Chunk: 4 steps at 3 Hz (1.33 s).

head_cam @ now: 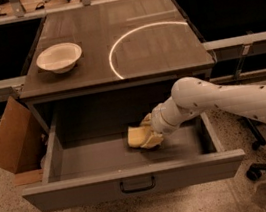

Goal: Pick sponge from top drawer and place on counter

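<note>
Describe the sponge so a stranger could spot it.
Below the counter, the grey drawer stands pulled open. On its floor, near the middle, lies the sponge, with the gripper at its side. It is the only pale yellow block there; the white bowl sits on the counter.

**A:** Where does the one camera look from?

**B:** From high up, on the near side of the gripper. It is tilted steeply down and stands at middling range.

**A:** What does it take in?

**B:** The gripper sits low and central, inside the open top drawer, at the sponge. The drawer's front panel lies nearer the lens than the gripper, and the counter stretches away beyond it. The arm enters from the frame's right side.
</note>
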Tool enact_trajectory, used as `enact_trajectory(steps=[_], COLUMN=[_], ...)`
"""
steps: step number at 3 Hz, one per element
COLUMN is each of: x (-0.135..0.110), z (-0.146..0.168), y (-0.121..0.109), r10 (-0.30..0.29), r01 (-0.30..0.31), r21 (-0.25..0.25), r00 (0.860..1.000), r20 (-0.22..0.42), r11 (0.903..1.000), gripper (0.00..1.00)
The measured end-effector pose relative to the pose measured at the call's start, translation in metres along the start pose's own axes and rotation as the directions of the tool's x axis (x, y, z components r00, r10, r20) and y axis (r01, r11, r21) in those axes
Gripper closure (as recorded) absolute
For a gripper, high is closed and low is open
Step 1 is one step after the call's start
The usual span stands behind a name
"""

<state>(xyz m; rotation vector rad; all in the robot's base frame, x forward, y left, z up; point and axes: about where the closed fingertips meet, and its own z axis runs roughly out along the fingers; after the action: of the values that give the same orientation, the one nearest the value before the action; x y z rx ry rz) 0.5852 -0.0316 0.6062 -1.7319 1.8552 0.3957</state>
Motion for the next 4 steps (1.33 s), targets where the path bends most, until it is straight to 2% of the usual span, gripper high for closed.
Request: enact_trajectory(steps=[1,2,3,4], x=[-0.007,-0.005,-0.005,-0.017], z=[-0.043,-0.103,-0.103,-0.134], y=[-0.002,-0.002,-0.002,-0.010], r10=[-0.014,-0.045,-0.045,-0.098], r01=[0.009,0.027,0.027,0.072], r21=[0.053,0.111,0.111,0.145], r00=[0.996,0.986,0.986,0.978], r20=[0.086,0.163,0.163,0.183], r11=[0.9986,0.9934,0.9935,0.9868], gripper=[0.87,1.00,1.00,1.00])
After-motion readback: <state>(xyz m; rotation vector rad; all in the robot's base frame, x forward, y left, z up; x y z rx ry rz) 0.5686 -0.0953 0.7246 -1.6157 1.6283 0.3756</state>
